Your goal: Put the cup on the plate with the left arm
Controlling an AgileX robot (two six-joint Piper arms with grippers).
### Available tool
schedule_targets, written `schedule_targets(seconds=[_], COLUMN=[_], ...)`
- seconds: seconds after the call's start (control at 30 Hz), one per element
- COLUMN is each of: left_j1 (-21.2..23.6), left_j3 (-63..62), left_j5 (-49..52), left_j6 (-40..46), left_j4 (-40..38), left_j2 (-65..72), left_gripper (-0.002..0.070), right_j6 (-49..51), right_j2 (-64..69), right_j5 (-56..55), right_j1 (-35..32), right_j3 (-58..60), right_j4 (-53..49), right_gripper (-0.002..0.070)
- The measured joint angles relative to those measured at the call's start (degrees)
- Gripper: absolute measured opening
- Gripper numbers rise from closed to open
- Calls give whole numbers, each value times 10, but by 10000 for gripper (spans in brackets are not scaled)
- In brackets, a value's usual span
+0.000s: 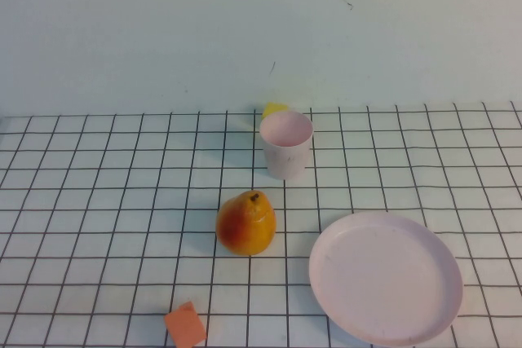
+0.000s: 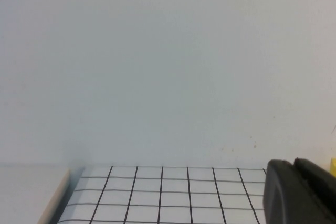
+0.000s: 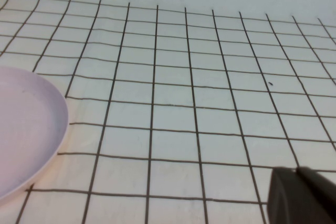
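While the high view shows the cup (image 1: 285,144) standing behind the plate (image 1: 385,278), wrist views catch only a part of the left gripper (image 2: 302,192) and the right gripper (image 3: 302,196); both are shut.

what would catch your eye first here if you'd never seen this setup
The orange-yellow pear at the middle of the gridded table, with the upright cup just behind it. Next, the big empty plate at front right and a small orange block at the front edge. Neither arm shows from above; only a dark tip of the left end effector and right end effector appears in each wrist view.
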Motion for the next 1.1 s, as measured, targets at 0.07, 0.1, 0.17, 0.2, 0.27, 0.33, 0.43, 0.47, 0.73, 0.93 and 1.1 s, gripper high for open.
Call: schedule_targets(seconds=[0.07,0.1,0.17,0.2,0.27,0.33,0.43,0.47,0.73,0.93,1.1], left_j1=[0,0,0,0,0,0,0,0,0,0,0], left_j3=[0,0,0,0,0,0,0,0,0,-9,-83], left_j5=[-9,-13,-20,-23,-23,-23,-23,-19,-17,46,106], left_j6=[0,0,0,0,0,0,0,0,0,-24,-42], left_j4=[0,0,0,0,0,0,0,0,0,0,-12], left_j2=[0,0,0,0,0,0,0,0,0,0,0], left_gripper=[-2,-2,-2,-2,-2,-2,-2,-2,-2,-2,-2], right_j6=[0,0,0,0,0,0,0,0,0,0,0], right_j2=[0,0,0,0,0,0,0,0,0,0,0], right_j5=[0,0,0,0,0,0,0,0,0,0,0], right_j1=[0,0,0,0,0,0,0,0,0,0,0], right_j3=[0,0,0,0,0,0,0,0,0,0,0], right_j4=[0,0,0,0,0,0,0,0,0,0,0], right_gripper=[-2,-2,-2,-2,-2,-2,-2,-2,-2,-2,-2])
